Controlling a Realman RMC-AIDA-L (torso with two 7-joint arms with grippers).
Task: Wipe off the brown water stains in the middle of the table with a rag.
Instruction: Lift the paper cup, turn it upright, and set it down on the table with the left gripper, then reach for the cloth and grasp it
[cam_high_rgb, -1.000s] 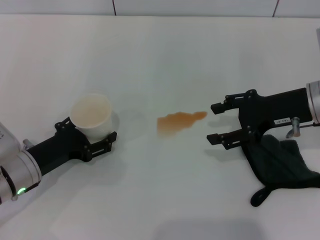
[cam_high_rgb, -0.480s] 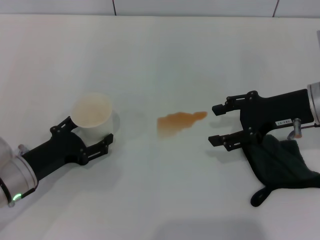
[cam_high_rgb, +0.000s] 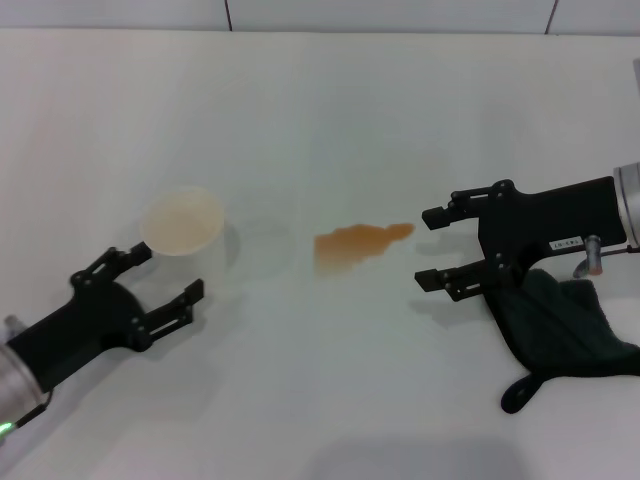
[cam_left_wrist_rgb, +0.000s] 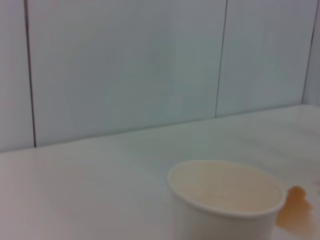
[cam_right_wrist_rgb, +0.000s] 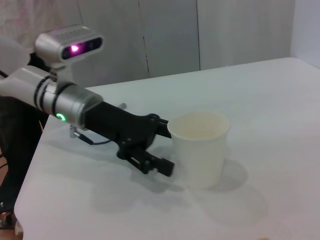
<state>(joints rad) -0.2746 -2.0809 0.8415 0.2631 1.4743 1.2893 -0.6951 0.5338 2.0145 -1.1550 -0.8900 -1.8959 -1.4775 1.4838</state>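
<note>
Orange-brown liquid, the brown water stains (cam_high_rgb: 356, 244), lies near the middle of the table (cam_high_rgb: 330, 120), an irregular patch whose long axis runs roughly left to right, its narrow tail pointing toward the right edge. The right gripper (cam_high_rgb: 437, 247) stands just beside that tail, jaws apart and holding nothing, its opening facing the stain. The rag (cam_high_rgb: 565, 325) lies crumpled near the right edge, under and behind the right arm, toward the near edge from the fingers rather than between them; its loop tag (cam_high_rgb: 520, 392) points at the near edge. The cloth is not yet gripped.

The left gripper (cam_high_rgb: 138, 288) sits toward the near-left corner, jaws apart and empty, just clear of a white paper cup (cam_high_rgb: 183, 232) that stands upright on the left half of the table, well apart from the stain.

Judgement: the right arm is much the nearer to both rag and stain, so the coming move turns on the gripper going back and down toward the cloth before any wipe. Nothing stands between rag and stain. The cup lies outside that path.
</note>
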